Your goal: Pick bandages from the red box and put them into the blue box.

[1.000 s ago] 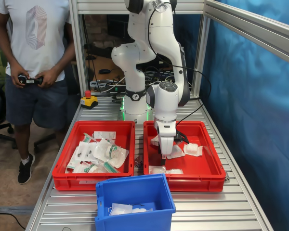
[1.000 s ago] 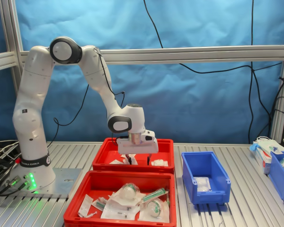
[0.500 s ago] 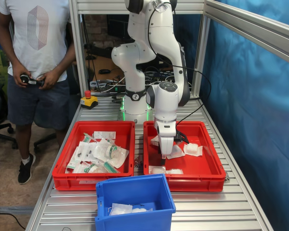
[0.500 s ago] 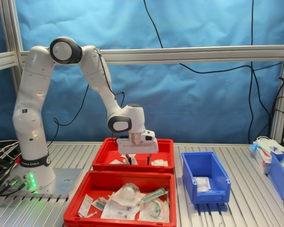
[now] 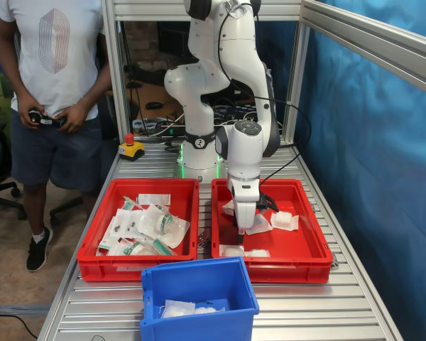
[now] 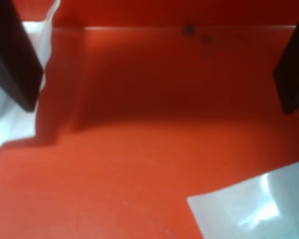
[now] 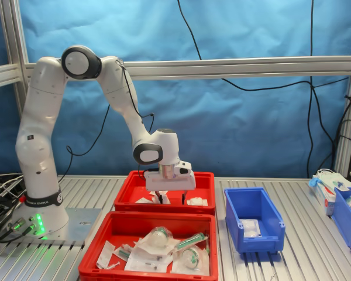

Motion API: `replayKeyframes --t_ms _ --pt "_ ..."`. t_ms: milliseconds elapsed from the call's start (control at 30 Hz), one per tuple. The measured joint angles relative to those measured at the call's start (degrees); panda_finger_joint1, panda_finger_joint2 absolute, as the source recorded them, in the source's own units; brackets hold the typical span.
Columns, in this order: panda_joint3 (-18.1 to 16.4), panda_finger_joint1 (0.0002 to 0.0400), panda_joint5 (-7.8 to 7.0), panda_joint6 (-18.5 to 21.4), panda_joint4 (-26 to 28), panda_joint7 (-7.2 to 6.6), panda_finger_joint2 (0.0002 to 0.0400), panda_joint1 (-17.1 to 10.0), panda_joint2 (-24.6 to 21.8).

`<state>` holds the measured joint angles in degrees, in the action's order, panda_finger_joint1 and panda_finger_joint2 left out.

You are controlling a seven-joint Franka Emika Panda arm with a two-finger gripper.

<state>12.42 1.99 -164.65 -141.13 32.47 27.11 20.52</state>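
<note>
Claw (image 5: 242, 229) down inside red tray (image 5: 309, 250), fingers (image 6: 15, 59) spread wide, nothing between them, only bare tray floor. One bandage (image 6: 10, 114) touches one finger's outer side; another bandage (image 6: 259, 206) lies near opposite finger, apart from it. More wrapped bandages (image 5: 284, 221) lie beside claw in same tray. Blue box (image 5: 199, 284) stands on bench (image 5: 326, 305), well apart from claw, white packets (image 5: 188, 308) inside.

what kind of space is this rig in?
Looks like a robotics lab workcell: aluminium-profile table and frame, blue backdrop curtain, an emergency-stop button, and a person holding a controller beside it.
</note>
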Motion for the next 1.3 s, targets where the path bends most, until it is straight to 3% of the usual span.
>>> replayKeyframes --t_ms 867,1300 --pt "0.9 0.04 0.0 0.0 1.7 0.0 0.04 0.0 0.0" --pt "3.3 0.04 0.0 0.0 3.8 0.0 0.04 0.0 3.0"
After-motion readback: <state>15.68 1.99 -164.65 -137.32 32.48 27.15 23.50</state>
